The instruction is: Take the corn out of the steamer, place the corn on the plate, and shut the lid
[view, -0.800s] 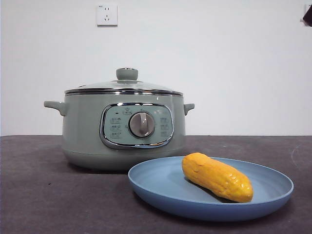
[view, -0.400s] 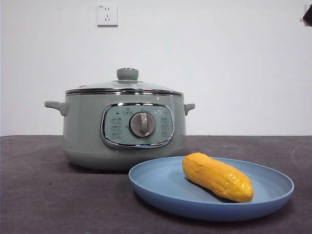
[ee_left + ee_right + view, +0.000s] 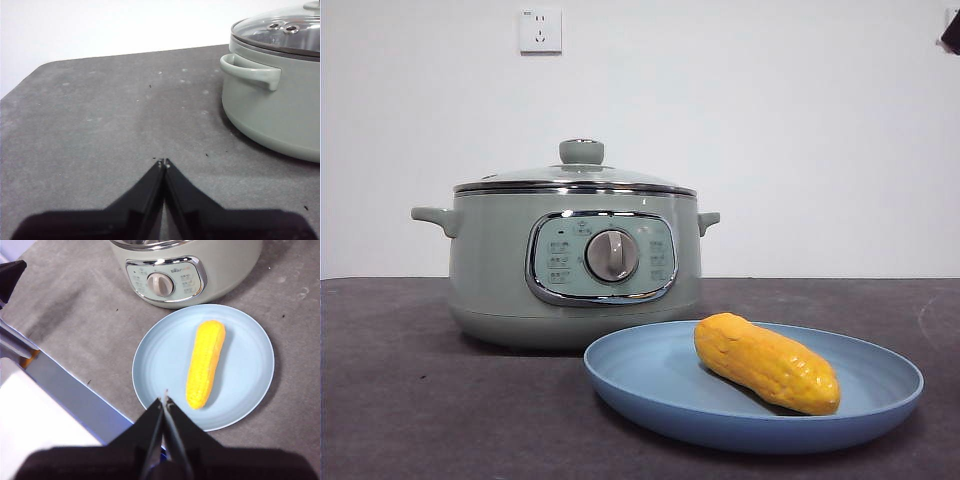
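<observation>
Corn (image 3: 766, 363) lying on its side in the plate (image 3: 650, 395), slanted, one tapered end toward the steamer (image 3: 490, 260), the other toward the near right rim. Plate set on the dark table (image 3: 410, 400) just in front of the steamer and a little to its right, near but apart. Lid (image 3: 575, 178) seated flat on the steamer's rim, knob upright on top. Control panel and silver dial facing forward. White wall socket (image 3: 539, 30) high on the far wall.

Left gripper (image 3: 163, 162) low over bare table to the left of the steamer, near its side handle, jaws pressed together, holding nothing. Right gripper (image 3: 165, 399) raised short of the plate, jaws likewise pressed together and empty, corn just beyond the tips.
</observation>
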Motion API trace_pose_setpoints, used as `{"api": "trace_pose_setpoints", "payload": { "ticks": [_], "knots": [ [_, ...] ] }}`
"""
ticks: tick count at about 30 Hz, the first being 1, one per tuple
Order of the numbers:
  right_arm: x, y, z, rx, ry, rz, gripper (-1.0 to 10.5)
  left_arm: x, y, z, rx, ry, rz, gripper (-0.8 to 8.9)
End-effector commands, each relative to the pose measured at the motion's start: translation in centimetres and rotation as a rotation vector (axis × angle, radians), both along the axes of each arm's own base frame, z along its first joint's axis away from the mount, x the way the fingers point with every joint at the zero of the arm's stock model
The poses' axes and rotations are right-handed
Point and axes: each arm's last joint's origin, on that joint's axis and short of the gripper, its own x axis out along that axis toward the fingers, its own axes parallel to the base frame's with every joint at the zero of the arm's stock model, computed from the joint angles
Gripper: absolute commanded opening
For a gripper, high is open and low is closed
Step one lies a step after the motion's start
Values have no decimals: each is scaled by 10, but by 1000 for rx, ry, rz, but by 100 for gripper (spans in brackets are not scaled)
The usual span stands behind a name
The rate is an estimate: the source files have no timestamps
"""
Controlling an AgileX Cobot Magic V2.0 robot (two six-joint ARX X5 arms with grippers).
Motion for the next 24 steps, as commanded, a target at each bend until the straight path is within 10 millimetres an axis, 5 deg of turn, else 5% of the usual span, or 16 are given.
{"api": "trace_pose_setpoints", "payload": {
  "ticks": [1,12,19,24],
  "knots": [
    [0,0,-2,-4,-2,1,1,1,0,-4,-6,7,6,-4],
    [0,-4,0,-50,-80,2,1,1,0,-4,-6,7,5,-4],
    [3,-27,17,20,-344,-224,1,1,0,-4,-6,7,6,-4],
    [6,-47,5,22,-479,-436,1,1,0,-4,-6,7,6,-4]
  ]
}}
